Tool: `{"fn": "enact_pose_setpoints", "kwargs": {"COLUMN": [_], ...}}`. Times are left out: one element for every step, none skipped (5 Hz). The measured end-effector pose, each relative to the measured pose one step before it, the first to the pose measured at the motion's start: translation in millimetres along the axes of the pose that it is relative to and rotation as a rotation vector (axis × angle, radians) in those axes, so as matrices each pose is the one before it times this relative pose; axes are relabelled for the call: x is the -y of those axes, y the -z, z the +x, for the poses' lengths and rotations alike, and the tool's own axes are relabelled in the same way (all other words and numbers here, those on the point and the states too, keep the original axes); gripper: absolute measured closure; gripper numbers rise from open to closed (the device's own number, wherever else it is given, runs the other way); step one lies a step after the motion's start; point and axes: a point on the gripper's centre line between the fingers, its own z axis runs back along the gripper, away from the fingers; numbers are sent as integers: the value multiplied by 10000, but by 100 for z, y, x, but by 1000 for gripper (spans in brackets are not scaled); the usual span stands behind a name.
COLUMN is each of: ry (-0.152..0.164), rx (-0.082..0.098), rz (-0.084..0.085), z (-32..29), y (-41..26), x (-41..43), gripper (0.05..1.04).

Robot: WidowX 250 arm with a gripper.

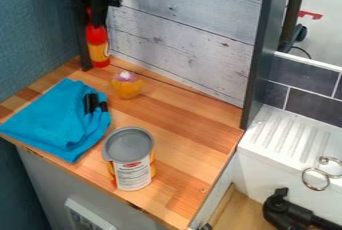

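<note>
Left of the grey-topped can [129, 146] lies a blue cloth [57, 119]; behind the can stand an orange cup [127, 88] and, farthest, a red bottle [98, 49] by the tool [98, 23].

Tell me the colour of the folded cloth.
The cloth is bright blue, as the camera view shows.

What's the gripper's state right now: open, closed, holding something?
Gripper: at the top of the red and yellow bottle; whether it is open, closed or holding the bottle cannot be told from here.
</note>
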Motion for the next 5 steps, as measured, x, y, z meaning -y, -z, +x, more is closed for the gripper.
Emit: {"fn": "enact_pose_setpoints", "kwargs": {"ry": [292,162,-102,-318,-266], "rx": [-263,-306,252,-36,-238], "rz": [-90,-107,-16,-63,39], "z": [262,281,565,148,400], "y": [1840,1363,-807,12,227], "x": [182,130,-142,-1081,-915], "gripper": [741,741,741,741,741]}}
